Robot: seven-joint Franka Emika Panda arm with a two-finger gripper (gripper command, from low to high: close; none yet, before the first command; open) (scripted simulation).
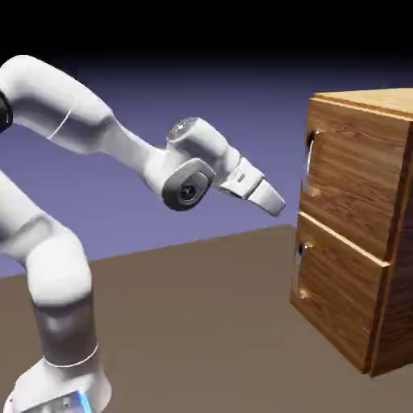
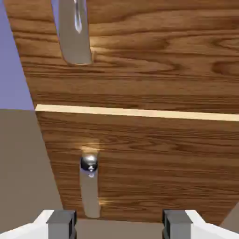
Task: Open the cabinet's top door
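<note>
The brown wood-grain cabinet (image 1: 385, 242) stands at the exterior view's right. Its top door (image 1: 355, 173) sits flush, with a curved silver handle (image 1: 310, 153) at its near edge. My gripper (image 1: 274, 202) hangs in the air a short way before the cabinet, about level with the seam between the two panels, touching nothing. The hand view looks at the front: the top door (image 2: 154, 51) with its handle (image 2: 74, 32) is at the upper left. My gripper (image 2: 120, 226) is open, and its two grey fingertips (image 2: 63, 224) have nothing between them.
Below the top door is the matching lower panel (image 1: 339, 298) with its own silver handle (image 1: 300, 270); this lower handle (image 2: 89, 186) shows just above my left fingertip in the hand view. The brown table (image 1: 202, 323) stretches between the robot's base and the cabinet.
</note>
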